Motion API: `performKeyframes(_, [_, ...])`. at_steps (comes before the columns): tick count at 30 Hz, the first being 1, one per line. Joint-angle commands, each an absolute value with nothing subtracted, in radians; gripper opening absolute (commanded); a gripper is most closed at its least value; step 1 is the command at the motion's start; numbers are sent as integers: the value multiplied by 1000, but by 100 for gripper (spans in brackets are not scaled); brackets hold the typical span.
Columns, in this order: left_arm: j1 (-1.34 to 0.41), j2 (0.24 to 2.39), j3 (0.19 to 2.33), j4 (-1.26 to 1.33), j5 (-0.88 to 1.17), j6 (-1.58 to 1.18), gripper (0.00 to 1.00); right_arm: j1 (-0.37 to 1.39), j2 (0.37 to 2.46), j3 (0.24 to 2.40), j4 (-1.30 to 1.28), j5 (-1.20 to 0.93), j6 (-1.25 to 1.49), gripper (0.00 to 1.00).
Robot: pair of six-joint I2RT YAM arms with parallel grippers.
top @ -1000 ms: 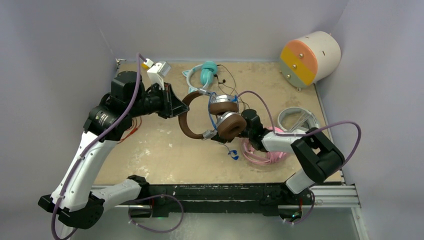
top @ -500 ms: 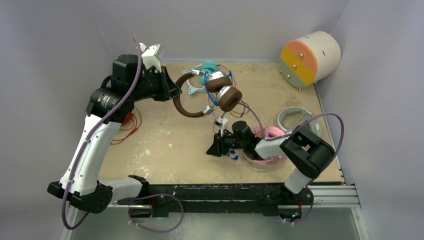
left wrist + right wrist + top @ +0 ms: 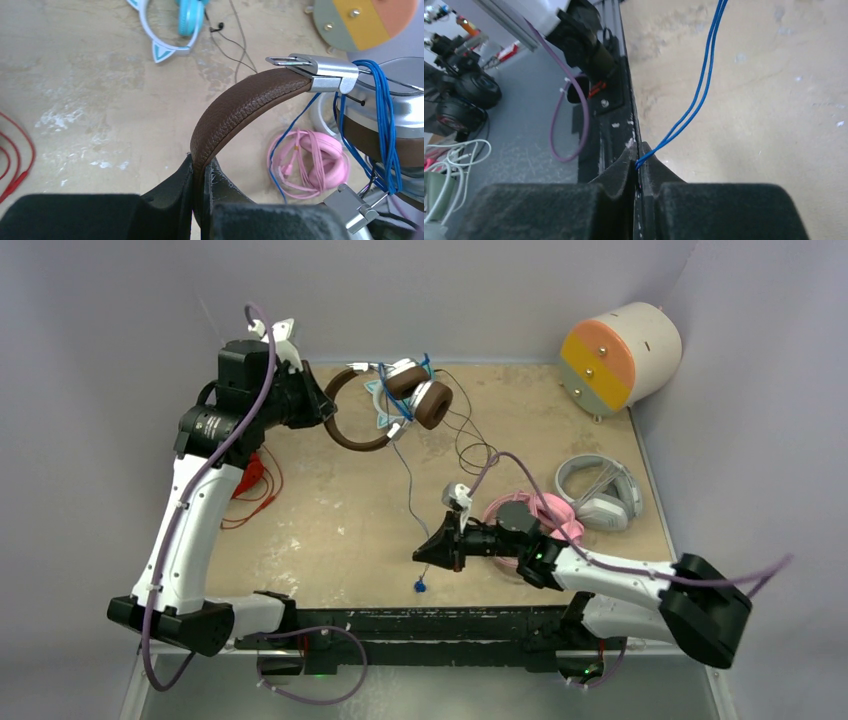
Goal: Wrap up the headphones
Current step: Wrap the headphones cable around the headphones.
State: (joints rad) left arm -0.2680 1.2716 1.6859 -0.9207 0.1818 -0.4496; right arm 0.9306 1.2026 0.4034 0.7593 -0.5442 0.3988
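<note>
Far-left part of bench (image 3: 320, 530): brown headphones with silver cups (image 3: 400, 402), held up, apparently off the surface. Leather headband clenched tight between the jaws of left gripper (image 3: 200, 172). Just behind, teal cat-ear headphones (image 3: 175, 25) lying flat.

Several turns of blue cord (image 3: 385, 125) already wound around the cup yokes, per left wrist view. Rest of it strung from the cups down toward the near edge. Doubled strand nipped in right gripper (image 3: 639, 162), jaws closed on it. Blue plug end just past the pinch, by the near edge.

Right side: pink pair (image 3: 548, 512), cable bundled on it, partly under the right arm. Grey-white pair (image 3: 598, 492) just beside, toward right edge; cable state unreadable.

Judgement: brown pair partway done, with a long run of cord left to wind and the end to secure. Pink looks finished. Grey-white: cannot tell.
</note>
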Motion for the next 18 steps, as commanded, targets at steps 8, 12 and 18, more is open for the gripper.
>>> performKeyframes(8, [-238, 1240, 1617, -832, -82, -387, 0, 931, 841, 561, 345, -544, 358, 0])
performKeyframes(12, [-238, 1223, 1549, -786, -100, -379, 0, 931, 816, 662, 200, -567, 354, 0])
performKeyframes(18, [-238, 1247, 1483, -769, -97, -380, 0, 931, 832, 813, 33, -581, 346, 0])
